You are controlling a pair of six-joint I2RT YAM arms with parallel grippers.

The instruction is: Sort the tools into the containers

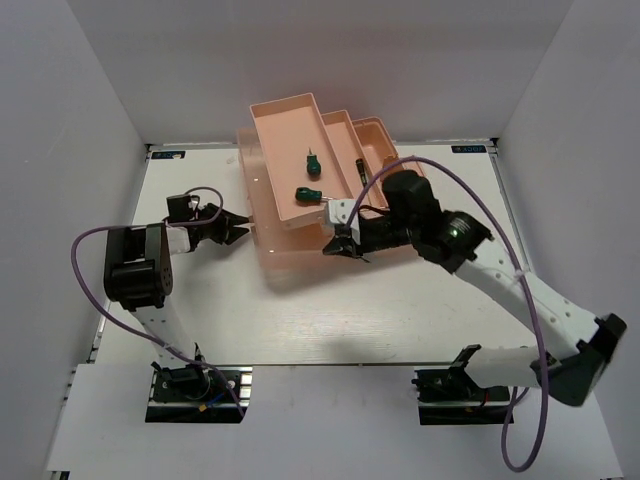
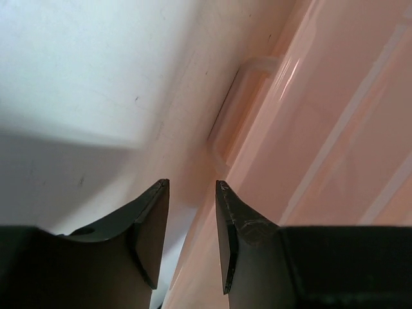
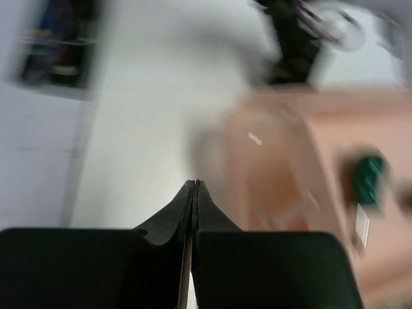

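Observation:
The salmon-pink toolbox stands open mid-table with stepped trays. Two green-handled stubby screwdrivers lie in the left tray. A thin dark screwdriver lies in the tray beside it. My left gripper is open at the toolbox's left side. In the left wrist view its fingers stand apart over the pink wall, below a translucent handle. My right gripper is shut and empty over the toolbox's front. The right wrist view is blurred, with a green handle at right. Pliers and the blue-handled tool are out of view.
White walls close in the table on the left, back and right. The arm bases sit at the near edge. The right arm's purple cable loops over the right side.

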